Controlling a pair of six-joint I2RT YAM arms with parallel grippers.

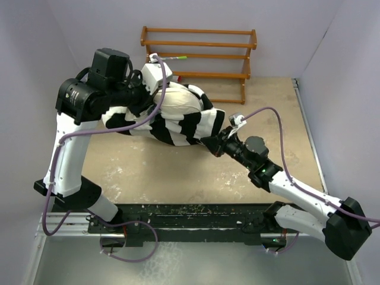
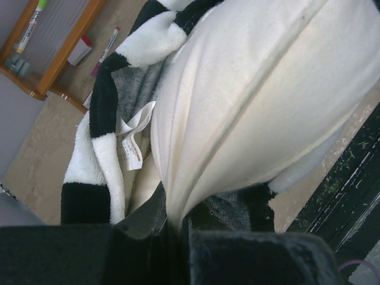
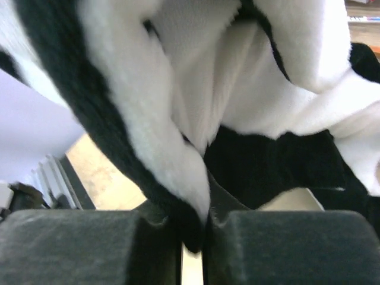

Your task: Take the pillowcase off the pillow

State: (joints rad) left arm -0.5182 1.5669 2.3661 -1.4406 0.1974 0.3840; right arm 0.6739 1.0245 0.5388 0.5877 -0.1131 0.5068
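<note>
- Wooden rack stands at the table's 12 o'clock edge.
- Green-capped marker lies on a shelf toward the rack's 9 o'clock end.
- Beige table is scuffed white.
- Black rail runs along 6 o'clock.

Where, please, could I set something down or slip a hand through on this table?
The widest bare patch of table lies in front of the pillowcase, between the two arms. A smaller one sits right of the wooden rack. The back middle is crowded: left gripper pinches the pillow, right gripper the pillowcase.
</note>
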